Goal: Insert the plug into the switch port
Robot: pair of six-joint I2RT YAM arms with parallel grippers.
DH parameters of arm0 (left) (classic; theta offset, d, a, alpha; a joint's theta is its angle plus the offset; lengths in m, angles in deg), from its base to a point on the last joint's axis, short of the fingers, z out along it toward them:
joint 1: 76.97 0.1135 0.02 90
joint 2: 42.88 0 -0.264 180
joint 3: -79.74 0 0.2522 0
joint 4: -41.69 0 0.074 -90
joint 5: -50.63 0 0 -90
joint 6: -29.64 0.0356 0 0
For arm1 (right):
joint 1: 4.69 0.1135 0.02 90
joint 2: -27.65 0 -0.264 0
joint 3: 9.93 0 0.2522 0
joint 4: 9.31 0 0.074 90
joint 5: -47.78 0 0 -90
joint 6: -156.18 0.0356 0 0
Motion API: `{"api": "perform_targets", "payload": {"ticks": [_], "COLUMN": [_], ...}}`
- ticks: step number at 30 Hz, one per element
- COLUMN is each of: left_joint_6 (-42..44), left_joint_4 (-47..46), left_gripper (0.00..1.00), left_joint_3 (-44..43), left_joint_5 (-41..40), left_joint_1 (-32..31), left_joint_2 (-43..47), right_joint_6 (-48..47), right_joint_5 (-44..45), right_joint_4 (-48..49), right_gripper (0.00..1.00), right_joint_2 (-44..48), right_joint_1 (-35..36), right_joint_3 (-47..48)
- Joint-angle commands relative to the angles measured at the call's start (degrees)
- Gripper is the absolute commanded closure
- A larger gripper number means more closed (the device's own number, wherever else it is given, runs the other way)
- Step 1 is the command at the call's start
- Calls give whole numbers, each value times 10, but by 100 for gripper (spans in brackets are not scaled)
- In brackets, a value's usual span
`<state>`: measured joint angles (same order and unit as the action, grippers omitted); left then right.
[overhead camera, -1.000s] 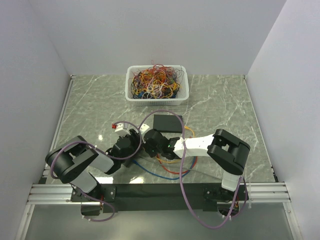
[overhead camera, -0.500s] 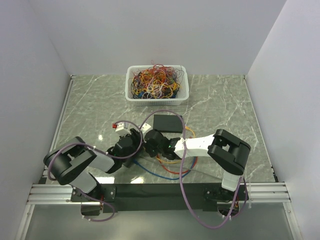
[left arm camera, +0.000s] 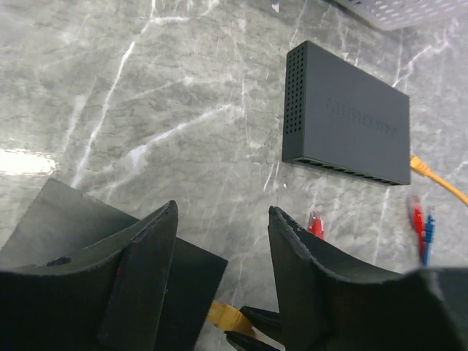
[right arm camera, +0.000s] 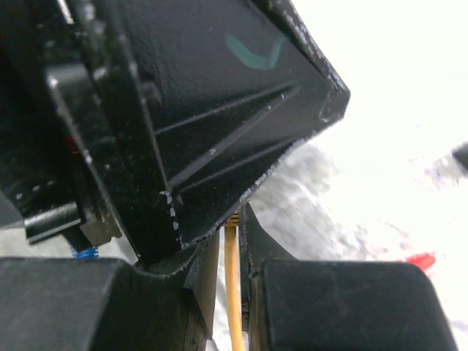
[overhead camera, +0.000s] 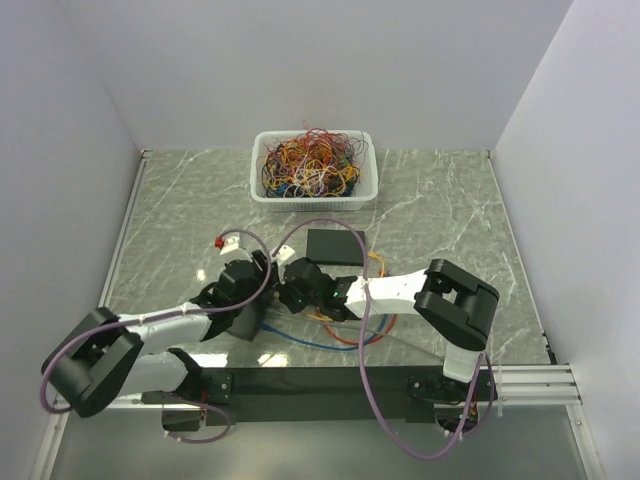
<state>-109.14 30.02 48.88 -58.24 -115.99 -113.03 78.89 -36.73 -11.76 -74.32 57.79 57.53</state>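
Plug [left arm camera: 221, 316] first: a small yellow-orange plastic connector on a thin yellow cord, caught in the right end effector [right arm camera: 231, 263]. The jaws are nearly together, and in the right wrist view the cord runs down between the fingers. Close alongside, the left end effector [left arm camera: 223, 212] stands roughly half open with nothing in it, and bare stone shows through the gap. The plug sits low over the grey marbled desk [left arm camera: 146, 95]; whether it touches the surface, I can't tell. Ahead lies the flat black plastic network switch [left arm camera: 351, 117], its port row turned toward the arms, and the plug is not yet at it. A loose red connector [left arm camera: 316, 223] lies on the desk between them, and an orange cable [left arm camera: 439, 183] meets the switch's far corner. Beyond that is the white plastic basket [overhead camera: 312, 198] heaped with tangled wires.

My read on handling: the plug is featherweight with a hard shell and a brittle latch tab, and the cord behind it is limp, so the head can swivel. It is best gripped on the flat sides of the plug body or boot, tab left free, not on the cord
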Motion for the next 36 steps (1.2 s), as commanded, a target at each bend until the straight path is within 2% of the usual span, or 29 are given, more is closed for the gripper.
{"api": "perform_targets", "payload": {"ticks": [1, 11, 14, 16, 18, 26, 31, 32, 33, 34, 36], "left_joint_6": [4, -11, -20, -26, -31, -34, -40, -38, -34, -33, -33], "left_joint_4": [80, 104, 117, 139, 167, 220, 278, 279, 271, 268, 269], "left_gripper": [40, 34, 25, 21, 19, 21, 35, 42, 56, 64, 74], "left_joint_3": [12, -17, -26, -35, -45, -55, -70, -73, -72, -72, -78], "left_joint_5": [109, 106, 93, 55, 36, 16, -28, -29, -15, -13, -10], "left_joint_1": [16, 68, 76, 76, 77, 78, 87, 96, 100, 104, 108], "left_joint_2": [26, 34, 48, 47, 38, 62, 95, 95, 94, 92, 85], "right_joint_6": [5, 4, 3, 3, 3, 7, 12, 14, 15, 16, 16], "right_joint_5": [28, 20, 19, 15, 12, 31, 33, 35, 35, 36, 39], "right_joint_4": [129, 107, 93, 88, 84, 51, 45, 43, 39, 36, 34], "right_gripper": [100, 100, 100, 100, 100, 100, 100, 100, 100, 100, 95], "right_joint_2": [5, -14, -23, -25, -30, -49, -54, -57, -58, -60, -60], "right_joint_1": [-5, -4, -4, -5, -4, -4, -4, -5, -5, -5, -5], "right_joint_3": [54, 72, 84, 87, 92, 118, 125, 127, 128, 130, 131]}}
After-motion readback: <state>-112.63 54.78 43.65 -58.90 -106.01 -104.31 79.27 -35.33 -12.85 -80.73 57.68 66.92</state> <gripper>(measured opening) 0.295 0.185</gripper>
